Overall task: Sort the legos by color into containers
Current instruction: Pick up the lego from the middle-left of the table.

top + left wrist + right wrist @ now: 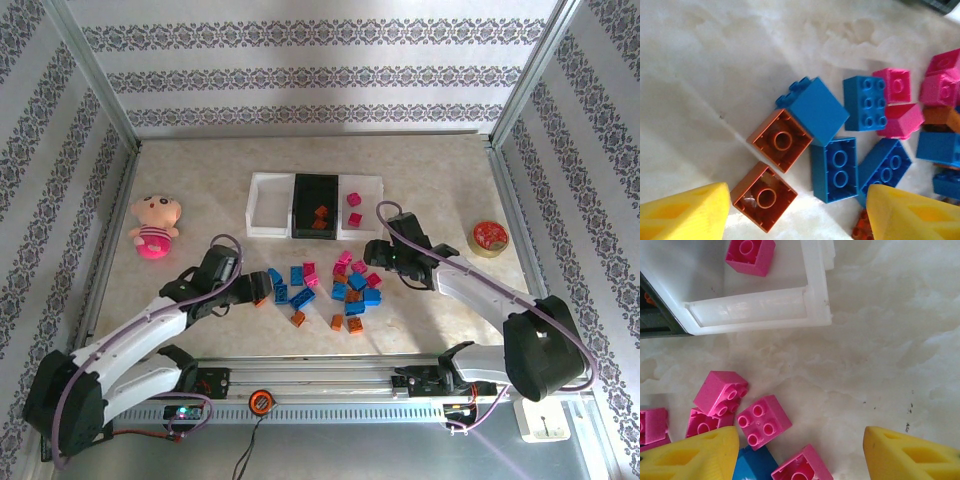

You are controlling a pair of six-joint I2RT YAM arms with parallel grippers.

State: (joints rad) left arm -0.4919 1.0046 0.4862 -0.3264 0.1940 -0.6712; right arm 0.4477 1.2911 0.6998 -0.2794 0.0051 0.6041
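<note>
Operator: Claws first, how are they standing?

Spotter: Your left claw (258, 290) is hanging open at the left edge of the legos (335, 290), gripping nothing. On its wrist camera its yellow fingers (685, 212) are spreading wide over two upturned orange bricks (764, 197) and a blue brick (835, 170) lying on the tabletop (715, 75). Your right claw (370, 258) is gaping too, empty, hovering at the pile's far right corner. Loose pink bricks (762, 420) are lying just beside its left finger.

Operator: And the legos themselves?

Spotter: Most are lying scattered on the tabletop between your two claws, with blue, orange and pink mixed together. Beyond them, three trays are sitting side by side, walls touching. The left white tray (272, 205) is standing at one end. The black tray (318, 188) in the middle is holding orange pieces (320, 215). The right white tray (370, 190) is holding two pink pieces (353, 200). Off to the sides, a plush doll (153, 225) is lying far left and a red tape roll (488, 238) far right.
</note>
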